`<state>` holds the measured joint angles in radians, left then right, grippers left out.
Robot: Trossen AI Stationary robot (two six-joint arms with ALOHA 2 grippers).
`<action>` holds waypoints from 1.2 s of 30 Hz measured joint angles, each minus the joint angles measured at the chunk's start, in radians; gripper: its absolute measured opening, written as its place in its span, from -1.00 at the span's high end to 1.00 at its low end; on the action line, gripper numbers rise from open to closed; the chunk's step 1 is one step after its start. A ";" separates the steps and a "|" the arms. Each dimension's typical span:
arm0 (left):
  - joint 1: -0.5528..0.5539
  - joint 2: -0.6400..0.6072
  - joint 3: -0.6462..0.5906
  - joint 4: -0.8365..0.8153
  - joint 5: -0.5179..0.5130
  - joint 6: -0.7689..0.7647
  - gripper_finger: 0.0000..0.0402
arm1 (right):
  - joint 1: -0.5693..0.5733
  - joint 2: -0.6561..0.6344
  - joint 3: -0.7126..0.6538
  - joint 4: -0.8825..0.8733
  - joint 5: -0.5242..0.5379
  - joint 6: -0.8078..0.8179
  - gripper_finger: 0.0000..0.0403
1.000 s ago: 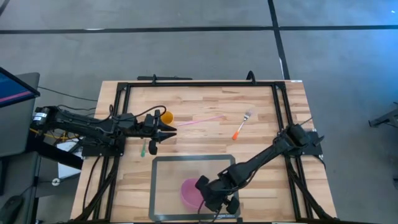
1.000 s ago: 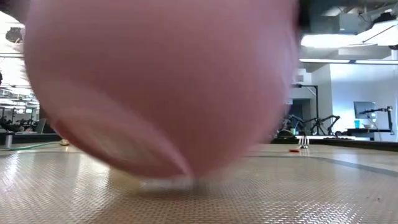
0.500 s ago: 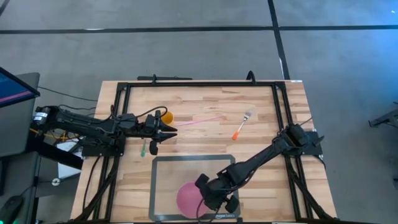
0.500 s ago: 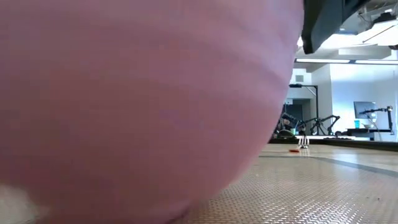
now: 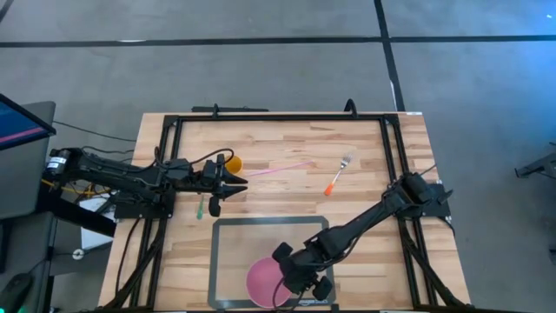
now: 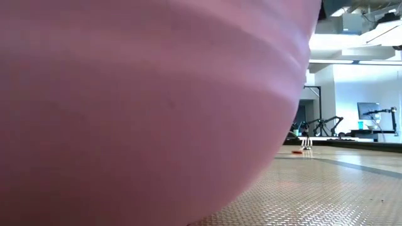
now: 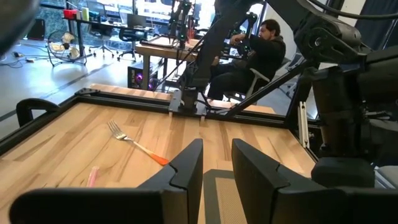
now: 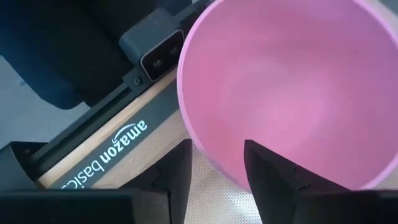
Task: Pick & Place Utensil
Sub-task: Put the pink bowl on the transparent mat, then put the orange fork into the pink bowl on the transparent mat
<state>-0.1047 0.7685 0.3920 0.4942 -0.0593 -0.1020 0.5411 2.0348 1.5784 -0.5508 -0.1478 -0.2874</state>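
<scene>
Bowl set down on the mat; the utensils are not yet picked.

The pale wooden counter point(image 5: 287, 152) carries one grey baking mat point(image 5: 228, 243) at 6 o'clock, with one round pink plastic bowl point(image 5: 263, 280) on its near edge. The right gripper point(image 5: 306, 280) sits at the bowl's rim, jaws parted with the rim between them and seemingly not clamping it. The left gripper point(image 5: 234, 183) hovers at 9 o'clock, jaws narrowly apart, empty. One orange-handled metal fork point(image 5: 340, 174) lies at 1 o'clock and one pink-handled utensil point(image 5: 280, 169) near centre. The next move is probably fetching the fork, which calls for a low, flat pinch.
</scene>
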 joint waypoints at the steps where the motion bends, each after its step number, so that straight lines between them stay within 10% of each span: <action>1: 0.000 0.000 0.000 0.000 0.000 0.000 0.57 | 0.000 -0.005 0.000 0.000 0.000 0.000 0.30; 36: 0.000 0.000 0.000 0.000 0.000 -0.008 0.57 | -0.088 -0.359 0.000 -0.382 0.176 0.065 0.98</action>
<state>-0.1047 0.7685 0.3920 0.4939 -0.0593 -0.1101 0.4527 1.6754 1.5780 -0.9329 0.0278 -0.2220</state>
